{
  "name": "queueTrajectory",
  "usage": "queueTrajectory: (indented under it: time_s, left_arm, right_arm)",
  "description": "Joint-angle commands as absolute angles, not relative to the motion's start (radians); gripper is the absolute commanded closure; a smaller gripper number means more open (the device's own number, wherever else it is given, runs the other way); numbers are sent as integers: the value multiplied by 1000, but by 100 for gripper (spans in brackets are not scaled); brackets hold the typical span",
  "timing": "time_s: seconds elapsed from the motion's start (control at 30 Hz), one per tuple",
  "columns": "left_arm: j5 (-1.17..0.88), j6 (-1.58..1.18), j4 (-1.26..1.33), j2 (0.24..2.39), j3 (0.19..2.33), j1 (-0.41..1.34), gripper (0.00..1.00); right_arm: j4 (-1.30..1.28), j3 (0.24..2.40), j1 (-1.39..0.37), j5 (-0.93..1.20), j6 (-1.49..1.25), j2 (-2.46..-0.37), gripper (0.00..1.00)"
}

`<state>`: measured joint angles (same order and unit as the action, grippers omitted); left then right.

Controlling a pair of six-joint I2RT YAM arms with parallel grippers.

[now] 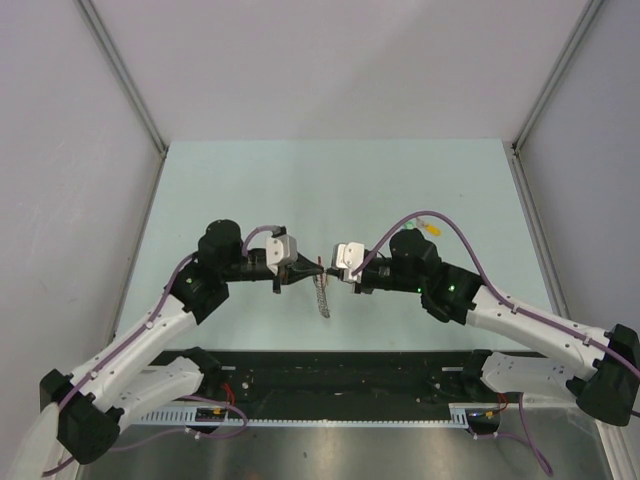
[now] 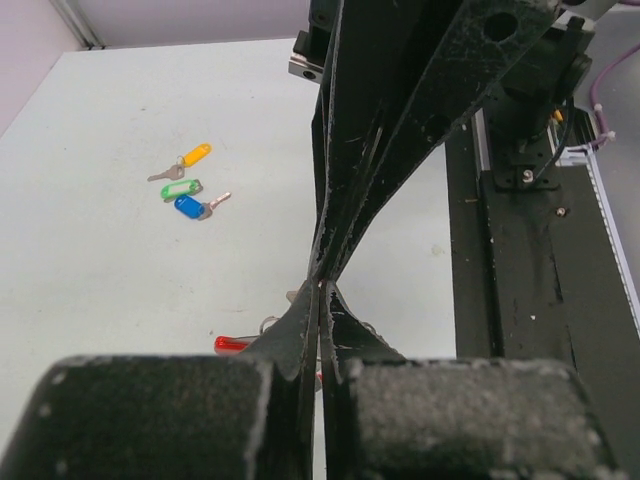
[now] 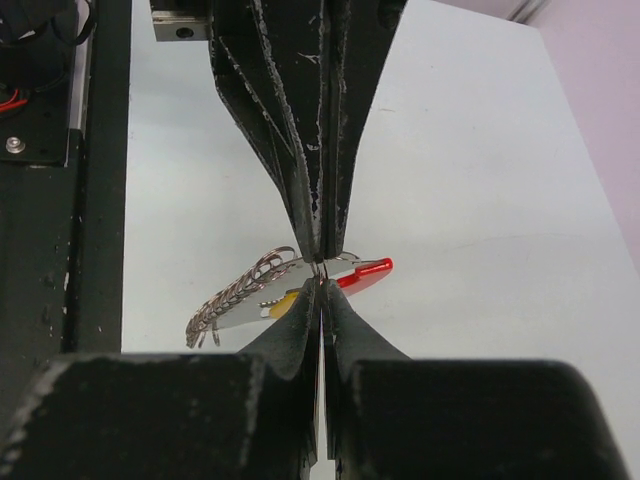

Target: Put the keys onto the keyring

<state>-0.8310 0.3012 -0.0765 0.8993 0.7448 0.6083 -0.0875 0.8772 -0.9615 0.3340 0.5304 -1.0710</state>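
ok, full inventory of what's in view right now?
keys: 3, yellow, green and blue heads, clustered flat on the table, away from both grippers
keyring: 1, red tab with silver chain, held off the table between the two grippers, chain dangling
yellow piece: 1, beside the red tab, mostly hidden, can't tell what it is
table: 1, pale green-white, under everything
base rail: 1, black, along the table's near edge
left gripper: 1, black, shut on the keyring
right gripper: 1, black, shut on the keyring, tip to tip with the left
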Motion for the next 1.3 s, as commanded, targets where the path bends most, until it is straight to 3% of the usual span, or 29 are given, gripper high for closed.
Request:
queueTrajectory:
  time_s: [0.0,0.43,0.77,1.07,1.17,1.27]
  left_arm:
    - [-781,178,124,847,704,606,100]
    - [-399,-178,604,709,419,713,100]
    - [-114,-221,980,744,250,860,100]
    - [-64,-239,1129,804,206,913,100]
    - [-55,-238,1045,763,202,913,92]
    - [-26,-236,958,727,206,913,77]
  right_arm:
    - [61,854,-940,347,466,-1057,100]
    - [152,824,-893,429,356,-1042,100]
    - [210,798,-882,476,259,-1031,100]
    - [212,779,-882,451,262,-1016,100]
    - [181,779,-879,425,296,-1003,100]
    - [161,779,-874,407,325,-999,100]
